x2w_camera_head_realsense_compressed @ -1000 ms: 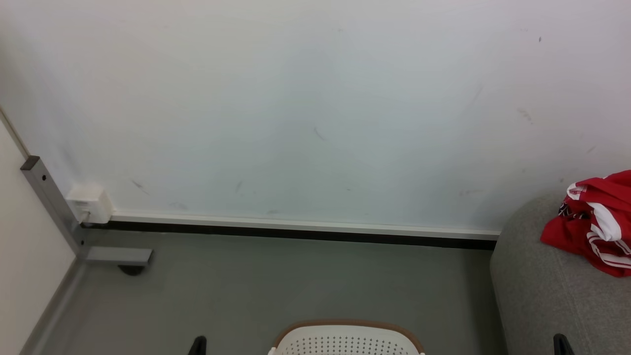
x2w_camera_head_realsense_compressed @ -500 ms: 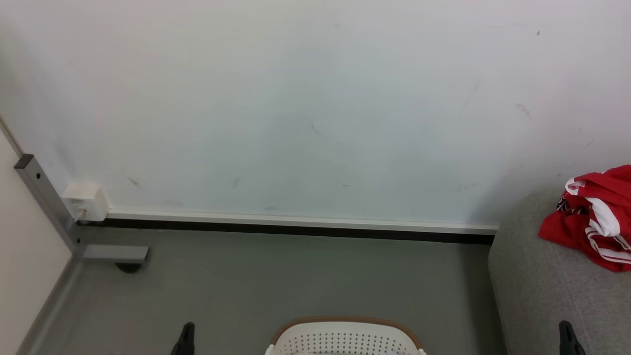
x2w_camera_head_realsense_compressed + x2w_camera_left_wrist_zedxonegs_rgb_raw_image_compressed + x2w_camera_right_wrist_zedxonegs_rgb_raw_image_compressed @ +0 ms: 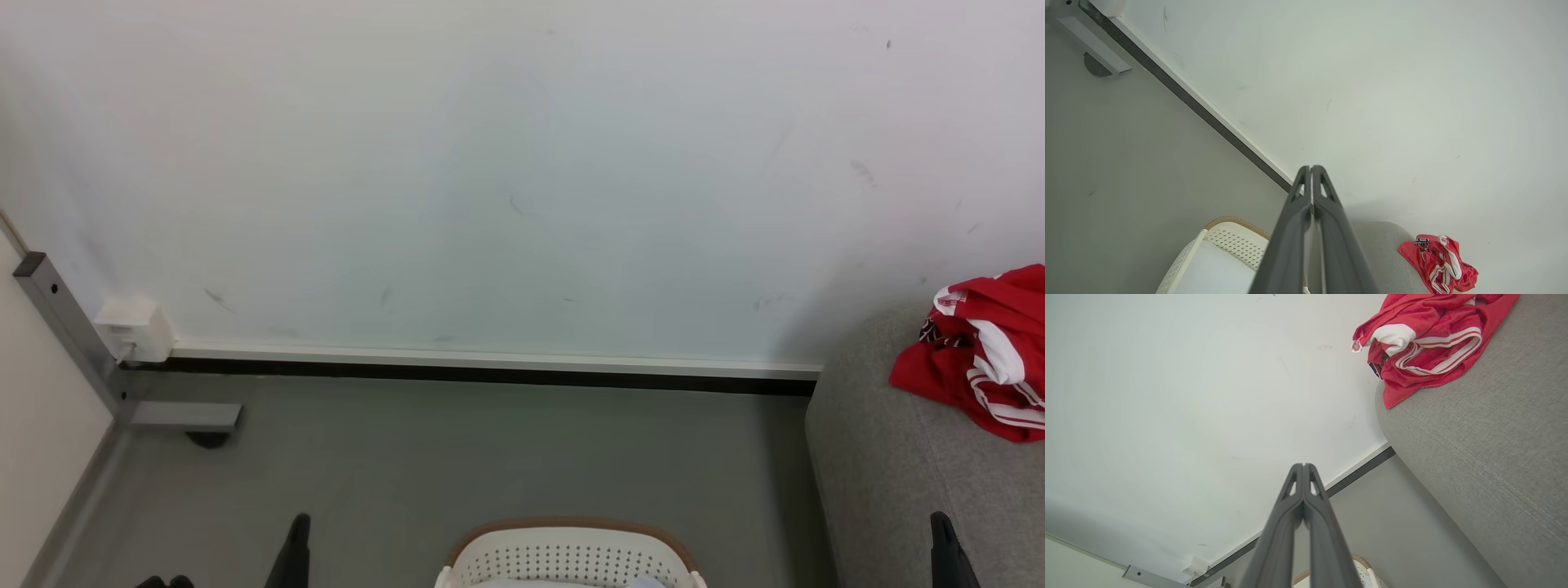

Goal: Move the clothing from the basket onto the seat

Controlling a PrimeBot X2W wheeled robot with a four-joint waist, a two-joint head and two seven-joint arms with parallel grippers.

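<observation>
A crumpled red jersey with white stripes, the clothing [image 3: 980,359], lies on top of the grey seat [image 3: 882,465] at the right. The cream basket [image 3: 569,549] with its brown rim stands on the floor at the bottom centre; the little of its inside that I see is pale. My left gripper [image 3: 298,539] rises left of the basket and my right gripper [image 3: 943,539] rises in front of the seat. In the left wrist view my left gripper [image 3: 1311,168] is shut and empty above the basket [image 3: 1229,241]. My right gripper [image 3: 1303,465] is likewise shut and empty, below the clothing [image 3: 1425,339] on the seat [image 3: 1486,449].
A white wall with a dark baseboard [image 3: 490,371] closes the far side. A grey metal frame leg [image 3: 69,335] with a foot and a white socket box [image 3: 135,327] stand at the left corner. Grey floor [image 3: 490,457] lies between wall, basket and seat.
The head camera has tipped a little, so the whole picture slid upward. Both shut grippers have risen further into the bottom of the head view.
</observation>
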